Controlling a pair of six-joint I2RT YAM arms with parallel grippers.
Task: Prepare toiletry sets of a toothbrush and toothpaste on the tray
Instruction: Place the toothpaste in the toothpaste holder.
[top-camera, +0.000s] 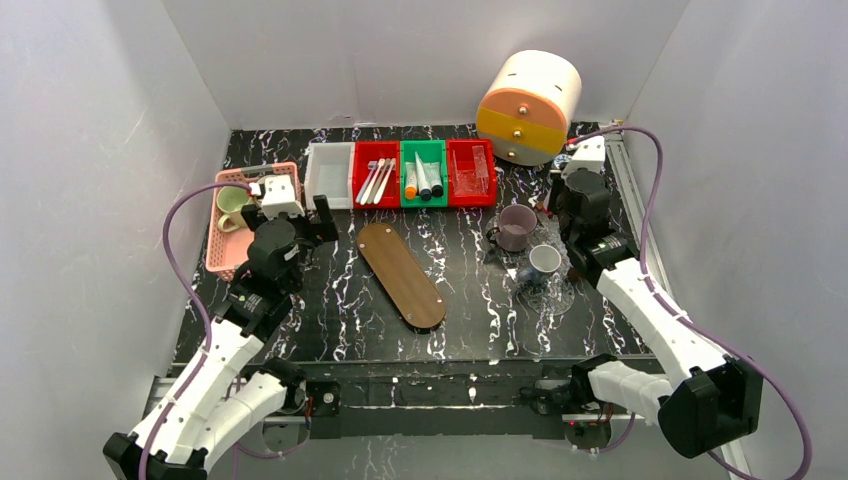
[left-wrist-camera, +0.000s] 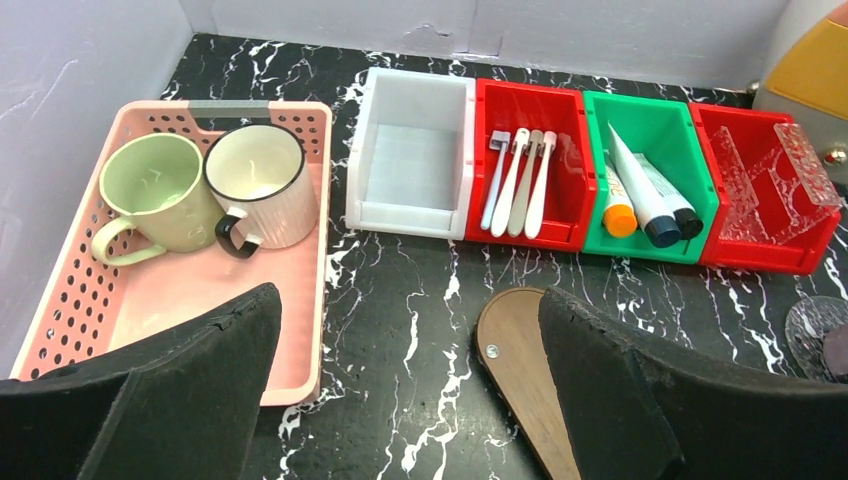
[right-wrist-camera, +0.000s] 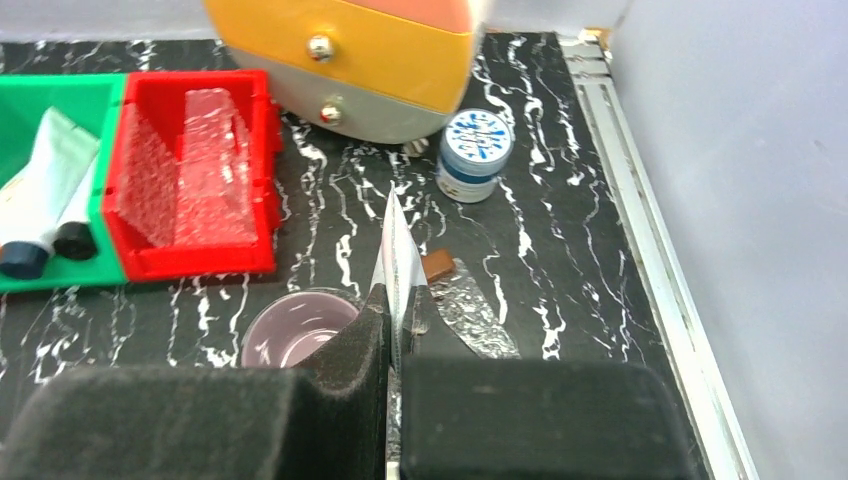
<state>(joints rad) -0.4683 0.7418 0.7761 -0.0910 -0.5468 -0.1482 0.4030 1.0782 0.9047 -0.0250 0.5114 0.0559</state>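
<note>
Where the fixed overhead camera looks down, a black bench (top-camera: 470, 330) veined with white carries an elongated oval tray (top-camera: 402, 275) of smooth brown wood, lying diagonally at centre. Behind it, four slim white toothbrushes (top-camera: 377, 181) lie side by side in a red plastic bin (top-camera: 376, 150). Three white tubes (top-camera: 424, 180), capped orange, blue and black, lie in the adjoining green bin (top-camera: 423, 148). Both groups are apart from the tray.

Left wrist view: the left end effector (left-wrist-camera: 410, 310) has its matt black, foam-faced fingers spread wide apart, holding nothing. A perforated pink basket (left-wrist-camera: 150, 300) at left contains a glossy pale-green mug (left-wrist-camera: 160, 190) touching a ribbed white mug (left-wrist-camera: 260, 185) with a dark rim. A translucent white bin (left-wrist-camera: 410, 170) stands just left of the red one.

Right wrist view: the right end effector (right-wrist-camera: 395, 300) has its pads pressed together on a thin silvery strip (right-wrist-camera: 396, 250) that rises to a point. Beyond lie a lilac mug (right-wrist-camera: 295, 335), a round tin (right-wrist-camera: 474, 140) with a blue-patterned lid, and a drum-shaped drawer unit (right-wrist-camera: 370, 40) with ball knobs.
</note>
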